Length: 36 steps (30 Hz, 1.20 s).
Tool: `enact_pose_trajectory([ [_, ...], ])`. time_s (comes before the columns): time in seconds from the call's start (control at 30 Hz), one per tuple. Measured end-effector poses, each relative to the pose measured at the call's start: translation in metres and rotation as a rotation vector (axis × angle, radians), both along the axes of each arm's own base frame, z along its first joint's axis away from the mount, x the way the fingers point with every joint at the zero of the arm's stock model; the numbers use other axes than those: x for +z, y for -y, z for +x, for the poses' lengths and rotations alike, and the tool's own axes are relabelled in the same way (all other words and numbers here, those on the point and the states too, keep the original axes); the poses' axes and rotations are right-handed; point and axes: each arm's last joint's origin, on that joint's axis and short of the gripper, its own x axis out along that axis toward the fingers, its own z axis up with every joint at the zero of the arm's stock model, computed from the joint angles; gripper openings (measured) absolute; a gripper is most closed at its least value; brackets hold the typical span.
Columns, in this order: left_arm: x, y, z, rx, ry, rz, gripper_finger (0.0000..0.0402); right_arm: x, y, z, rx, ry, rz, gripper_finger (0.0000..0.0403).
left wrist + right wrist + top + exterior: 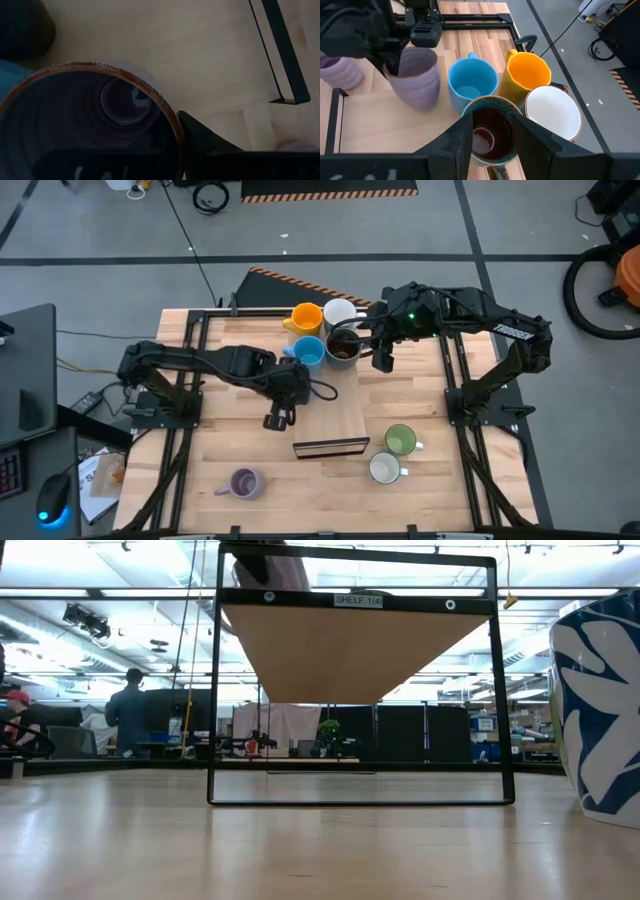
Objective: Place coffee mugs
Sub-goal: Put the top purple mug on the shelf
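A lavender mug [417, 80] stands over the wooden board [335, 415], beside the light blue mug [472, 85]. My left gripper [395, 62] is shut on it, and in the high view the arm hides the mug. The orange mug [306, 317], a white mug [340, 312] and the dark brown mug [343, 348] cluster with the blue one at the board's far end. My right gripper [383, 360] hangs open above and just right of the brown mug [490, 132], touching nothing. My left gripper holds the lavender mug by its rim [175, 125], one finger inside the mug and the other finger [200, 142] outside its wall. The fingers come from above, slanting down. The mug leans slightly; whether its base rests on the board I cannot tell.
On the table near the front lie a second lavender mug [245, 482], a light green mug [400, 440] and a white mug [385, 470]. The board rests on a black frame [360, 802] standing up from the table. Black rails run along both table sides.
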Motion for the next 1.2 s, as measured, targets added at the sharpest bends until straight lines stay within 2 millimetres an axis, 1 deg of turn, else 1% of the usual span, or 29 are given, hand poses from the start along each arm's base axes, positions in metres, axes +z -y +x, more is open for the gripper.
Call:
enact_pose_trajectory([
  [0.4, -0.0009, -0.0037, 0.0009, 0.012, -0.005, 0.003, 0.0047, 0.0004, 0.0, 0.0004, 0.0, 0.006, 0.0, 0.0145],
  [0.7, 0.0007, -0.0042, 0.0035, 0.033, 0.029, 0.017, 0.0095, 0.0004, 0.0, 0.0003, 0.0, 0.006, 0.0, 0.0145],
  [0.9, 0.0014, -0.0042, 0.0048, 0.077, 0.047, -0.001, 0.0125, 0.0004, 0.0, 0.0003, 0.001, 0.005, 0.0, 0.0145],
  [1.03, 0.0019, -0.0042, 0.0051, 0.106, 0.054, -0.017, 0.0134, 0.0003, -0.0003, 0.0003, 0.009, 0.004, 0.005, 0.0145],
  [1.2, 0.0025, -0.0041, 0.0061, 0.133, 0.067, -0.034, 0.0135, 0.0002, -0.0008, 0.0004, 0.023, 0.004, 0.015, 0.0145],
])
